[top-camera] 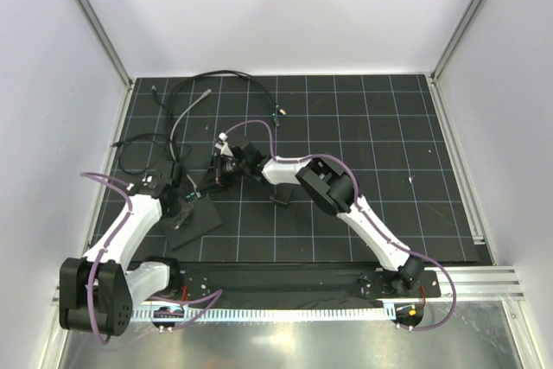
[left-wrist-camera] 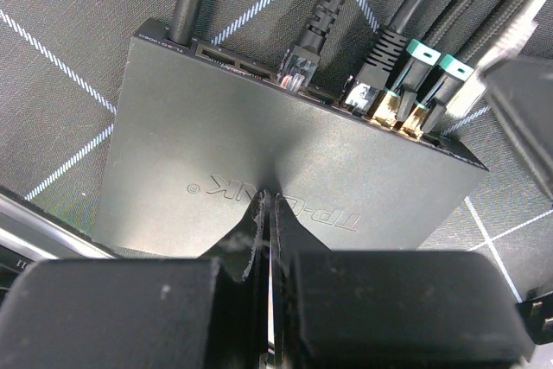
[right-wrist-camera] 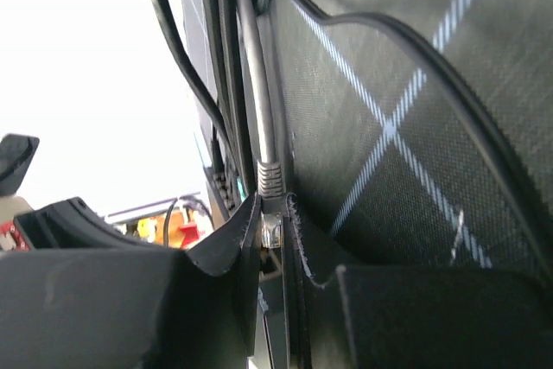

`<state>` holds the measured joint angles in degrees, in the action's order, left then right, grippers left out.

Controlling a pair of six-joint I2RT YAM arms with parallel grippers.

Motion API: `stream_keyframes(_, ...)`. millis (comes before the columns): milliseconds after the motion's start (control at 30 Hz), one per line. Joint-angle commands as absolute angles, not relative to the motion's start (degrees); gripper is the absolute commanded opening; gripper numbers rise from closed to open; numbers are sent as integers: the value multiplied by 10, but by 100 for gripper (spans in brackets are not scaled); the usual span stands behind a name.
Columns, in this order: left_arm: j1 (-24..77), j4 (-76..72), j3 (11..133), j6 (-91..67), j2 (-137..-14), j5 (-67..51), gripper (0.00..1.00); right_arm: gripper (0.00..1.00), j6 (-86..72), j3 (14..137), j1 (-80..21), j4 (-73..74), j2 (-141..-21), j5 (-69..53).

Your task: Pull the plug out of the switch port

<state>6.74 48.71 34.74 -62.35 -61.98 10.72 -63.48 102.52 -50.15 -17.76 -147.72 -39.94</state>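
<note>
The flat black switch (left-wrist-camera: 259,144) lies on the mat, and it shows left of centre in the top view (top-camera: 197,222). Its port edge (left-wrist-camera: 238,62) faces away and holds several plugs. My left gripper (left-wrist-camera: 270,205) is shut, its tips pressing on the switch's top face. My right gripper (right-wrist-camera: 275,222) is shut on the clear plug (right-wrist-camera: 273,232) of a grey cable (right-wrist-camera: 257,84). In the left wrist view this plug (left-wrist-camera: 469,92) sits at the rightmost port, under the right finger (left-wrist-camera: 523,101). I cannot tell whether it is still seated. The right gripper (top-camera: 219,174) is just beyond the switch.
Black and grey cables (top-camera: 186,101) loop over the mat at the back left. Other plugs with green-tabbed boots (left-wrist-camera: 423,58) stand close beside the gripped one. A small dark object (top-camera: 278,200) lies near the right arm. White walls enclose the mat.
</note>
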Motion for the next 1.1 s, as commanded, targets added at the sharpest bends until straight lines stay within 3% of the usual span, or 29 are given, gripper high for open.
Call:
stream_keyframes(0, 74, 508, 333, -619, -630, 120, 0, 1, -616, 1013, -504, -179, -1498, -286)
stream_keyframes(300, 83, 509, 352, -602, -603, 128, 0, 1, -593, 997, -482, -208, -1486, -283)
stream_keyframes(433, 83, 497, 359, -578, -583, 108, 0, 1, -571, 1069, -462, -110, -1472, -344)
stream_keyframes(767, 82, 434, 387, -534, -478, 64, 16, 1, -342, 938, -461, 144, -1201, -266)
stream_keyframes(867, 82, 412, 384, -519, -453, 52, 31, 1, -335, 936, -461, 185, -1168, -303)
stream_keyframes(1067, 82, 428, 409, -513, -438, 70, 34, 1, -338, 896, -461, 210, -1036, -290)
